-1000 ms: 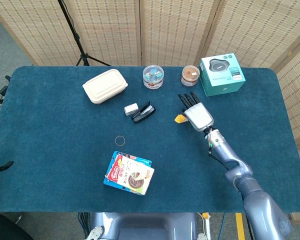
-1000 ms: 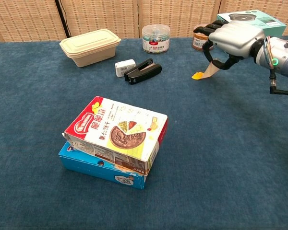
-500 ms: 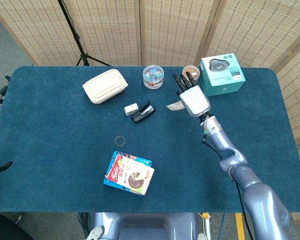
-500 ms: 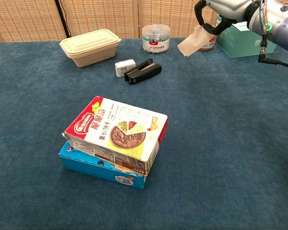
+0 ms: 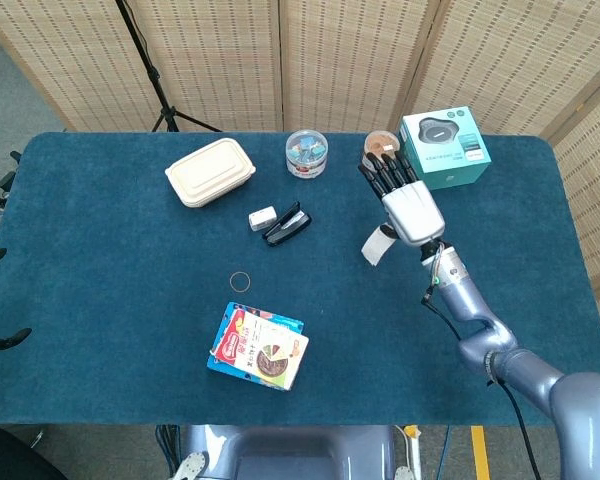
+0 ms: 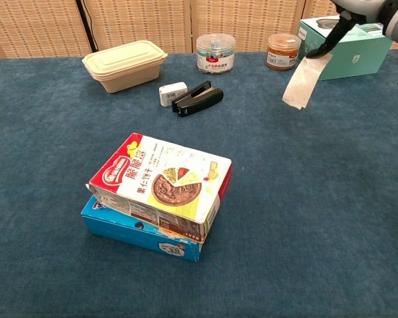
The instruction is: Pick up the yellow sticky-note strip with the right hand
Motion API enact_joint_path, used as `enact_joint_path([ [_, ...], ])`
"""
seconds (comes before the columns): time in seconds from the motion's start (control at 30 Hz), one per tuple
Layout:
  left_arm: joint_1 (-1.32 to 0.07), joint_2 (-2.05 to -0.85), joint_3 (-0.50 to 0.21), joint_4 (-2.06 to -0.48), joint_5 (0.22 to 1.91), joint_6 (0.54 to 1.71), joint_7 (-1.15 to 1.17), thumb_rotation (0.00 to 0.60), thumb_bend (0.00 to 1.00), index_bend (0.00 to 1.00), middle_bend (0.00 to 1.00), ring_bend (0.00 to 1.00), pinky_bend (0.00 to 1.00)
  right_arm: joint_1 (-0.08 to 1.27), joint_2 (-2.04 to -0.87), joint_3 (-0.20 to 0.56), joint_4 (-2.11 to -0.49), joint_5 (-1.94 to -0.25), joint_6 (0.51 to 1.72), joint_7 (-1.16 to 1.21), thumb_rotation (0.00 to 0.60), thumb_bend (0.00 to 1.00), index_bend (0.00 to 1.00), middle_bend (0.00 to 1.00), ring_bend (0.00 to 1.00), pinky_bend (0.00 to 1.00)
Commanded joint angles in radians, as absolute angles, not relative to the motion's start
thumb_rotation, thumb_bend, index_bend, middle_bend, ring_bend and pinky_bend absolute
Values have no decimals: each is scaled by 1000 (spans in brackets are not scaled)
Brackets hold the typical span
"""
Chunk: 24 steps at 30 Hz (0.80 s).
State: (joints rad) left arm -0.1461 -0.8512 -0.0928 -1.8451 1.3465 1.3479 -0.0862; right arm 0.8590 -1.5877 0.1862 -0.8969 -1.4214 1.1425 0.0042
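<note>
My right hand is raised above the table's right half, back of the hand up in the head view. The sticky-note strip hangs down from its thumb, its pale underside showing. In the chest view only the thumb, part of the palm and the wrist show at the top right edge, the strip's upper end clinging to the thumb of the open hand. The strip hangs clear of the table. My left hand shows only its dark fingertips, at the far left edge of the head view.
A teal box and a brown-lidded jar stand behind the hand. Further left are a clear tub, black stapler, white eraser, beige lunch box, a ring and stacked snack boxes.
My right hand has lifted the strip off the table, swung up and back toward the jar, then moved right and nearer. The strip now hangs straight down.
</note>
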Motion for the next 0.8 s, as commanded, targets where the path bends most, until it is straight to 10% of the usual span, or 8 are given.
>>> enact_joint_path([
  [0.03, -139, -845, -85, -1838, 1365, 1355, -108, 600, 0, 0, 0, 0, 0, 766, -1417, 203, -1174, -1338, 1142, -117, 600, 0, 0, 0, 0, 0],
  [0.8, -102, -822, -62, -1790, 1437, 1409, -231, 600, 0, 0, 0, 0, 0, 488, -1232, 167, -1406, -1269, 1318, -116, 600, 0, 0, 0, 0, 0],
])
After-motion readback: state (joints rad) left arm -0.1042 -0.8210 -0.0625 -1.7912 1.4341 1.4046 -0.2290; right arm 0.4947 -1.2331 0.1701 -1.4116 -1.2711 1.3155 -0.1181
